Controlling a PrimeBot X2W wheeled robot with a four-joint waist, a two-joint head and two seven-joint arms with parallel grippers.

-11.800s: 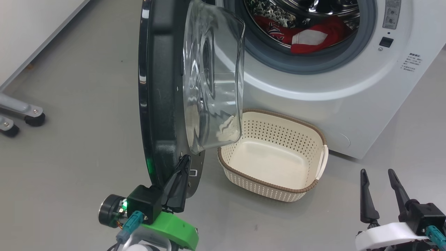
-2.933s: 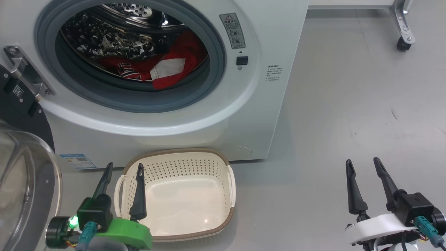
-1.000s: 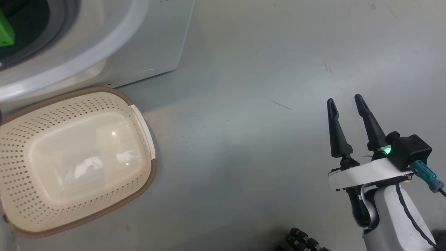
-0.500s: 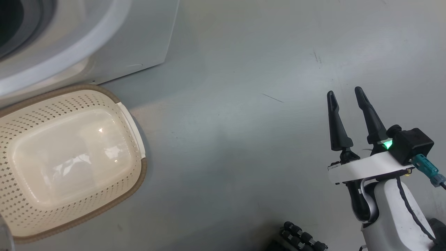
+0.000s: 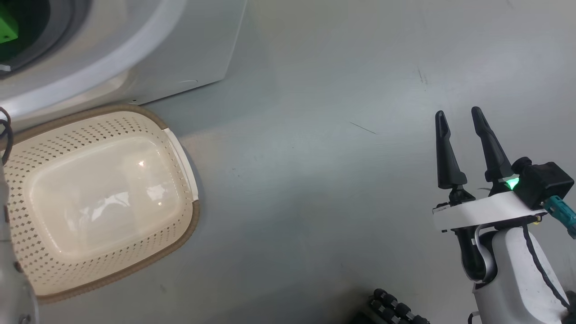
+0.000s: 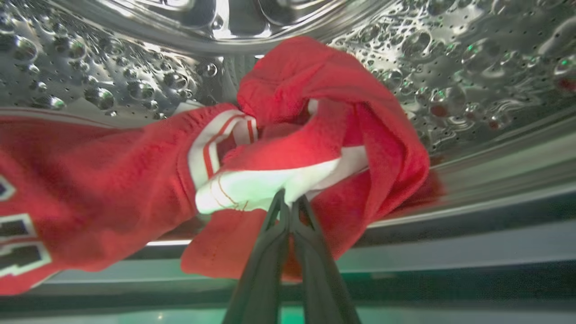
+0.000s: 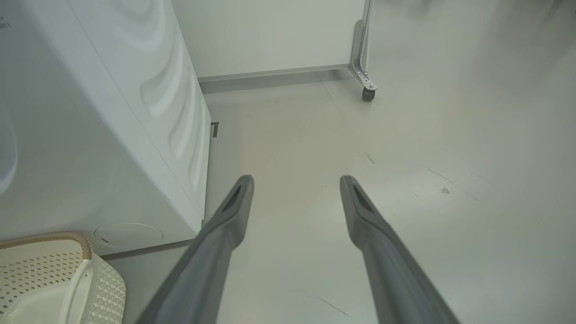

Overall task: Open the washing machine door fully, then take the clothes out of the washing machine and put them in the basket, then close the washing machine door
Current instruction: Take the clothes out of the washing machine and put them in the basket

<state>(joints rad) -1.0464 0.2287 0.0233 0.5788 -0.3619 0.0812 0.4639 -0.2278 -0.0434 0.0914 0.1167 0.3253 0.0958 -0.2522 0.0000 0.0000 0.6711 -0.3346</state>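
1. Left claw (image 6: 289,198): your two dark fingers were pressed together, pinching a white-trimmed fold of the clothes (image 6: 112,180) inside the steel drum (image 6: 450,67).
2. Clothes: red jerseys with white trim and red stripes lay bunched on the lower curve of the drum. Black-and-white lettering showed at the left edge of your left wrist view. The pinched fold sat at the front of the heap, nearest the opening.
3. Washing machine (image 5: 135,54): a white front-loader at the upper left of your head view. Its grey rubber ring (image 5: 67,27) framed the dark opening, where a green part of the left arm (image 5: 6,27) showed. Your right wrist view caught the white side panel (image 7: 112,112).
4. Basket (image 5: 99,198): cream, perforated, with a brown rim and a white side handle (image 5: 182,157). It stood on the floor just beside the foot of the machine, below the opening.
5. Right claw (image 5: 459,112): your fingers were spread wide and gripped nothing, hanging over the grey floor (image 5: 315,180), well apart from the basket.
6. Wheeled frame leg (image 7: 366,87): it stood by the far wall, beyond the right claw (image 7: 297,180).
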